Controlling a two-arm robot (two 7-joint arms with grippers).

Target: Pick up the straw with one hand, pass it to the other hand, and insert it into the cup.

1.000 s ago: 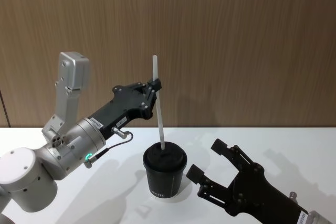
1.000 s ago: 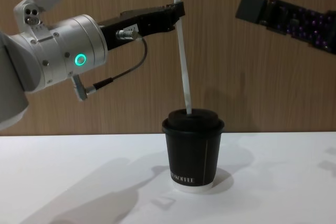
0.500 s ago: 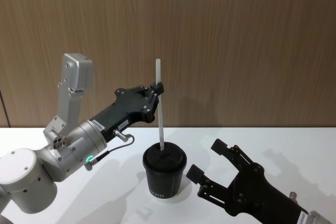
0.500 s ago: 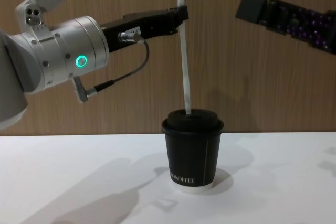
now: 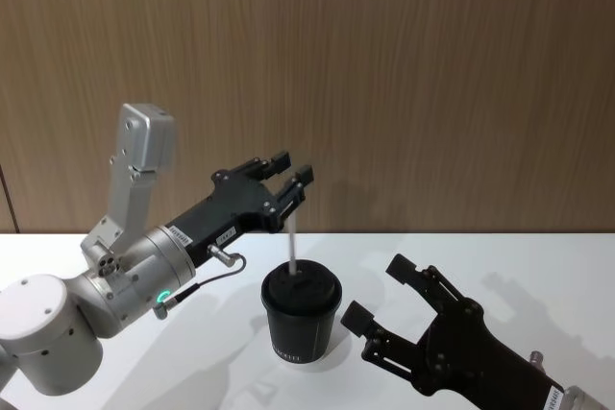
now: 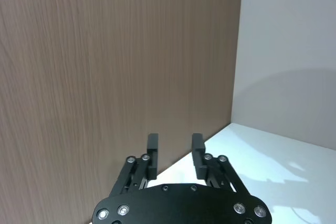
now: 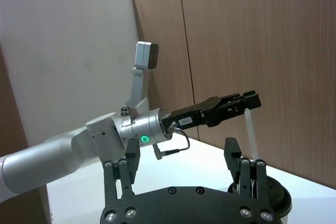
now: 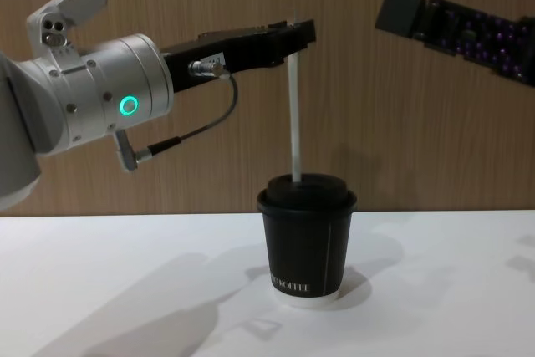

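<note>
The black cup [image 5: 302,318] [image 8: 307,240] stands on the white table [image 5: 192,352] with the white straw [image 5: 291,247] [image 8: 293,106] upright in its lid. My left gripper [image 5: 291,170] [image 8: 305,35], on the silver wrist with the green ring, hovers above the cup. It is open, and the straw's top is down by its spread fingers [image 6: 153,148]. The straw [image 7: 251,132] runs down from the left gripper [image 7: 251,100] to the cup [image 7: 273,195]. My right gripper [image 5: 380,292] [image 7: 181,156] hangs open and empty to the right of the cup, also at upper right [image 8: 410,16].
A brown wood-panel wall [image 5: 432,74] rises just behind the table. White tabletop extends left and right of the cup.
The left gripper has opened and let go of the straw. The straw has slid down deeper into the cup, so less of it stands above the lid. The right arm has not moved.
</note>
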